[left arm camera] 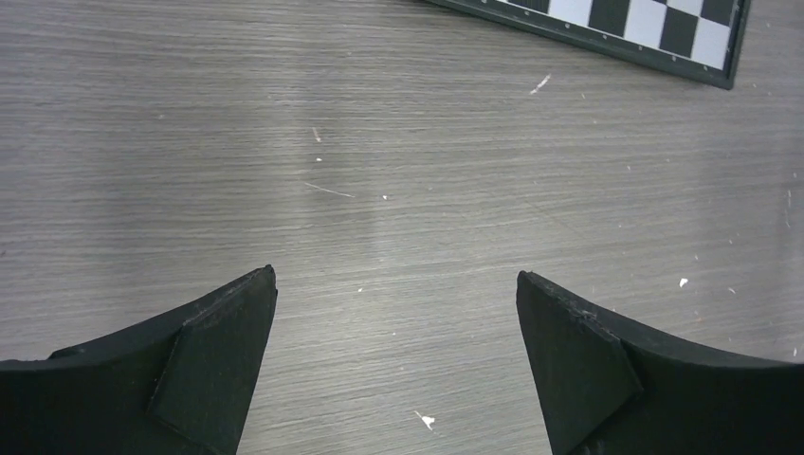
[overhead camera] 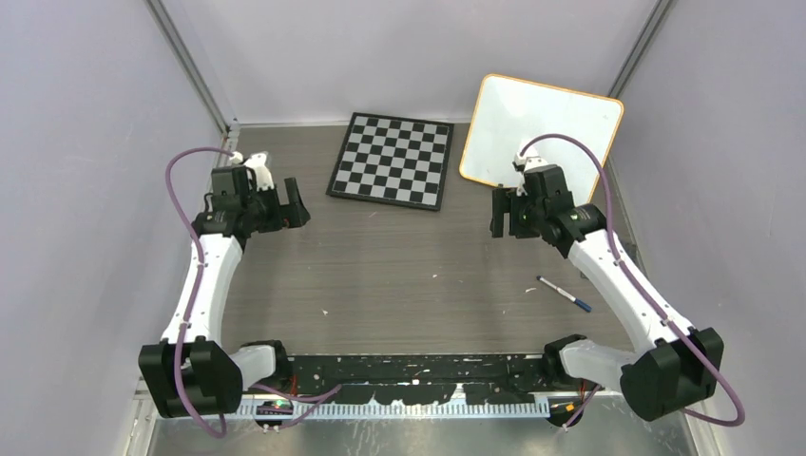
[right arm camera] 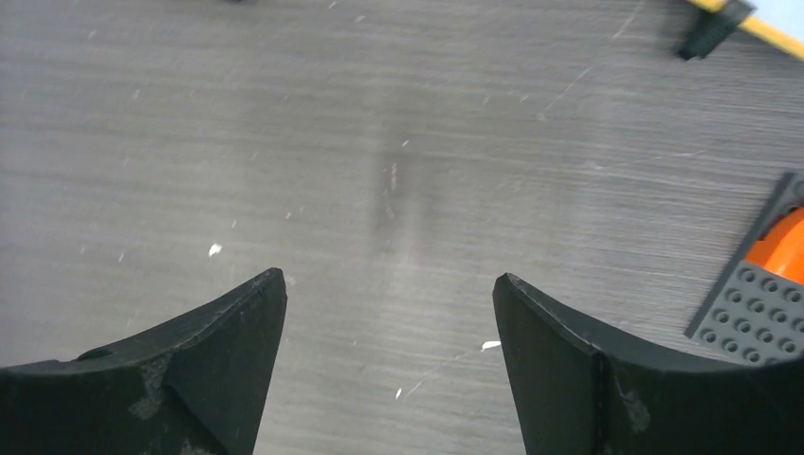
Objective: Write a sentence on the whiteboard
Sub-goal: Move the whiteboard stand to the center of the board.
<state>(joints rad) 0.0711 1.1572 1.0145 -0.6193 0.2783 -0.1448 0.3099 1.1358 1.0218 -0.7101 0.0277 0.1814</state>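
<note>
The whiteboard [overhead camera: 546, 119] sits at the far right of the counter [overhead camera: 409, 266], just to the right of the chessboard [overhead camera: 392, 160] and apart from it. Its long axis runs left to right, skewed so that the right end sits a little nearer the arms. The right arm hides part of its near edge. Its writing face looks blank. The left hand [left arm camera: 396, 284] hangs wide open over bare counter near the chessboard's near left corner, holding nothing. The right hand [right arm camera: 389, 280] is also spread wide and empty, just in front of the whiteboard. A pen [overhead camera: 563, 293] lies on the counter beside the right arm, well apart from the whiteboard.
</note>
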